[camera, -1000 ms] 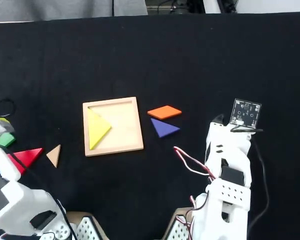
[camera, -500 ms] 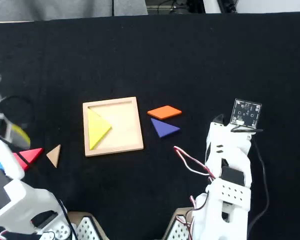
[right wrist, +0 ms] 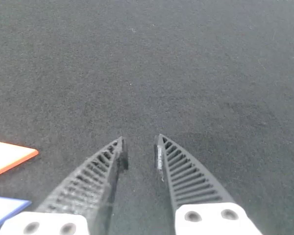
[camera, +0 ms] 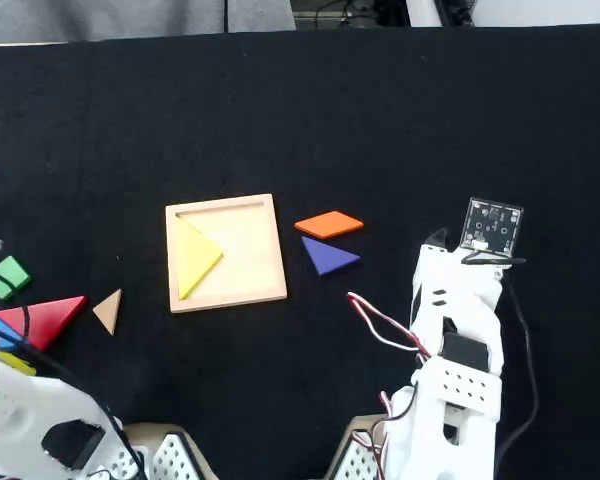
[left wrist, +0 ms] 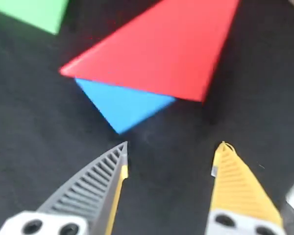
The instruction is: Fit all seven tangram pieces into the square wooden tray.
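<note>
The square wooden tray [camera: 272, 250] is lying near the middle of the black surface [camera: 380, 120]. One yellow triangle [camera: 195, 257] is sitting inside it, against the tray's left wall as the high view shows it; the remaining floor of the tray is bare wood.

Just beside the tray, on the side of the right arm [camera: 460, 330], an orange parallelogram [camera: 329, 224] and a violet-blue triangle [camera: 328, 256] are resting close together. On the other side, a small tan triangle [camera: 109, 310] is lying near the tray. Further out, a large red triangle [left wrist: 161, 54] is touching a smaller blue triangle [left wrist: 125, 105], and a green square [left wrist: 34, 12] is lying a little apart from them.

The left claw [left wrist: 174, 145] is hanging over the surface just beside the blue triangle, with its jaws spread wide and gripping nothing.

The right claw [right wrist: 139, 141] is pointing at bare cloth, well apart from the tray. Its jaws are standing only a little apart, and nothing is between them.
</note>
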`<state>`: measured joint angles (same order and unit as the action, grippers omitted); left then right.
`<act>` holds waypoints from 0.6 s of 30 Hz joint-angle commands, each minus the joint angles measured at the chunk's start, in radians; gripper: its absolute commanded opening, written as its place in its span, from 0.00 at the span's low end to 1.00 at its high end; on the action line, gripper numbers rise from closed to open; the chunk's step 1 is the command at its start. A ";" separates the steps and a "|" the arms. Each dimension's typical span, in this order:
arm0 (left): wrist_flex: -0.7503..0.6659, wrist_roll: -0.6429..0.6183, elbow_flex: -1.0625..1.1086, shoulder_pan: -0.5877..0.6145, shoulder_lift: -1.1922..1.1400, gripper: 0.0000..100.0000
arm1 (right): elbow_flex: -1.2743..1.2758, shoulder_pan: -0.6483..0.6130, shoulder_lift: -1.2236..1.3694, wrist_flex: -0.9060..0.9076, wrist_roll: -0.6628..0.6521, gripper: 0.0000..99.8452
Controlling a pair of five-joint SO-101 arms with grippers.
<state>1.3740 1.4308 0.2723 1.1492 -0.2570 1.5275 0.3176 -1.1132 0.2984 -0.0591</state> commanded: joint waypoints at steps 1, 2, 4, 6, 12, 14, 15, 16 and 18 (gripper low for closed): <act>-0.249 -0.037 0.073 0.012 0.000 0.28 | -0.010 -0.014 -0.001 -0.012 -0.011 0.11; -0.296 -0.052 0.094 0.007 0.000 0.28 | -0.010 -0.020 -0.001 -0.012 -0.011 0.11; -0.364 -0.080 0.134 -0.018 0.000 0.28 | -0.007 -0.044 -0.001 -0.012 -0.011 0.11; -0.400 -0.114 0.156 -0.044 0.002 0.28 | 0.002 -0.054 -0.001 -0.017 -0.026 0.11; -0.402 -0.241 0.163 -0.163 0.002 0.28 | 0.005 -0.055 -0.001 -0.018 -0.072 0.10; -0.390 -0.281 0.160 -0.202 0.002 0.28 | 0.005 -0.055 -0.001 -0.018 -0.074 0.10; -0.364 -0.296 0.153 -0.219 0.002 0.28 | 0.005 -0.055 -0.001 -0.018 -0.074 0.10; -0.324 -0.301 0.143 -0.234 0.006 0.28 | 0.005 -0.055 -0.001 -0.018 -0.074 0.10; -0.212 -0.299 0.124 -0.259 0.038 0.28 | 0.005 -0.055 -0.001 -0.018 -0.075 0.10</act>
<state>1.0457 1.1730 0.4227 0.9958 -0.2401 1.5413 0.2777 -1.1132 0.2984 -0.1220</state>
